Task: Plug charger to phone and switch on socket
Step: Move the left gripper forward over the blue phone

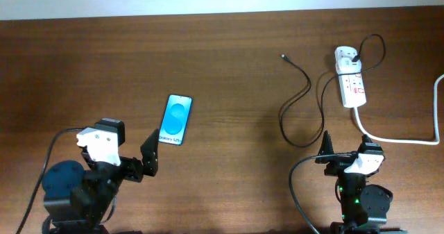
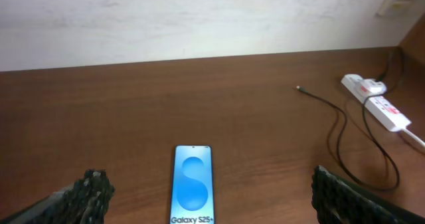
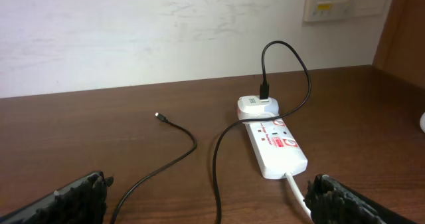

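Observation:
The phone (image 1: pixel 175 120) lies flat on the table with its blue screen lit; it also shows in the left wrist view (image 2: pixel 193 184). My left gripper (image 2: pixel 212 196) is open and empty, just short of the phone's near end. The white socket strip (image 1: pixel 351 81) lies at the far right, seen too in the right wrist view (image 3: pixel 276 145). The charger's black cable (image 1: pixel 300 98) runs from a white adapter (image 3: pixel 257 105) in the strip to a free connector tip (image 1: pixel 283 55), which also shows in the right wrist view (image 3: pixel 157 115). My right gripper (image 3: pixel 206 197) is open and empty, near the cable loops.
The socket's thick white cord (image 1: pixel 409 140) trails off to the right edge. A white wall (image 3: pixel 166 31) borders the table's far side. The arm bases (image 1: pixel 76 192) stand at the table's near edge.

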Controlling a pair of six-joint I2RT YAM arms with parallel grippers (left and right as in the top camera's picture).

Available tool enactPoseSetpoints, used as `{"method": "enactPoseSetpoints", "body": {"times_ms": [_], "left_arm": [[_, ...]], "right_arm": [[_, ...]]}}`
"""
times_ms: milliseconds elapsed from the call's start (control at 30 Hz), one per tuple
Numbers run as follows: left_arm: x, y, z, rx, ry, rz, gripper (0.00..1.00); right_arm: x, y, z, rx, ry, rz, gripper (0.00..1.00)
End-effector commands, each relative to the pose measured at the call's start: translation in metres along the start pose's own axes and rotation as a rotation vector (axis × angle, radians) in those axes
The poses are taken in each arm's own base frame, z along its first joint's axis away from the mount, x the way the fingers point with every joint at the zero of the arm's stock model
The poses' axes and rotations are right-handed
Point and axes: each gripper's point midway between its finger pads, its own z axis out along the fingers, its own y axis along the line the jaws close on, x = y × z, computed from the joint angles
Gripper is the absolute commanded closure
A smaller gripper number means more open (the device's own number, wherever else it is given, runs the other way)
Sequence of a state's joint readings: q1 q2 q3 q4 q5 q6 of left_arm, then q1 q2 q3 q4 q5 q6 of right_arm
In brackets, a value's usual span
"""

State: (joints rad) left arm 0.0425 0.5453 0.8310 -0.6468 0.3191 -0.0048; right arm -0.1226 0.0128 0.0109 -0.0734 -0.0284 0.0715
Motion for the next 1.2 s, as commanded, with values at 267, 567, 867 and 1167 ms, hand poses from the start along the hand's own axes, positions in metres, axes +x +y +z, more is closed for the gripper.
{"method": "enactPoseSetpoints", "body": {"times_ms": [267, 567, 867, 1167], "left_arm": [[0.000, -0.025, -0.008, 0.134, 0.020, -0.031, 0.01], [-0.042, -0.006, 0.016, 0.064, 0.111, -0.164, 0.01], [0.002, 0.033, 0.065, -0.063, 0.529, -0.161, 0.01], [0.068, 0.027, 0.096, -0.042, 0.812, -0.035, 0.01]], "right_arm": [[0.002, 0.003, 0.000, -0.018, 0.001, -0.004, 0.02], [0.002, 0.003, 0.000, -0.018, 0.001, -0.004, 0.02], [0.002, 0.003, 0.000, -0.018, 0.001, -0.004, 0.02], [0.002, 0.003, 0.000, -0.018, 0.001, -0.004, 0.02]]}}
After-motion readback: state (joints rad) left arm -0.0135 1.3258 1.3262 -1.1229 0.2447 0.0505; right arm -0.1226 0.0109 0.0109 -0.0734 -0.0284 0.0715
